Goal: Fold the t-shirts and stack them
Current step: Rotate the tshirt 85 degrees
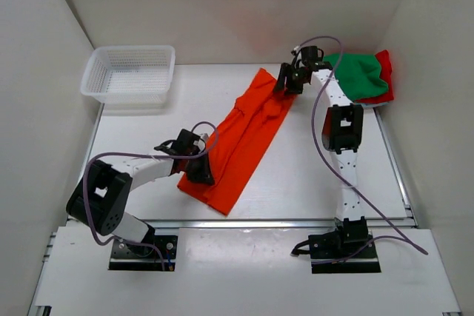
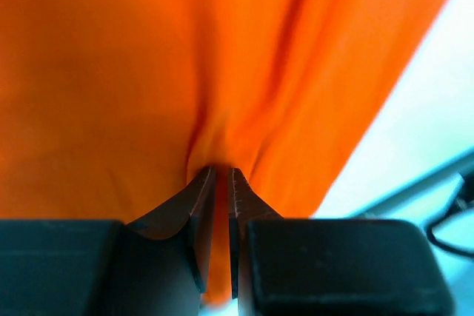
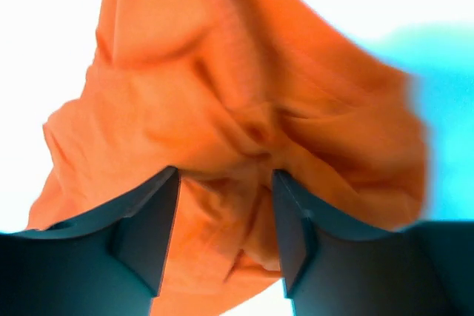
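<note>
I run the rig remotely as the bright orange cloth t-shirt (image 1: 241, 142) lies diagonally across the white worktop (image 1: 311, 175). The left gripper (image 2: 222, 177) is pinched tight on the cloth at its near edge, anchoring it, I judge. The right gripper (image 3: 224, 183), fingers spread, straddles the bunched far end, apparently poised to grasp. The green cloth t-shirt (image 1: 359, 75) and red cloth t-shirt (image 1: 386, 79) sit heaped in the far right corner.

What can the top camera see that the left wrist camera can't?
Only the top view shows the white basket, and the green t-shirt and red t-shirt piled at the far right. Only the left wrist view shows up close how the left tool pinches a fold of cloth, nearly closed. Both show the orange t-shirt.
</note>
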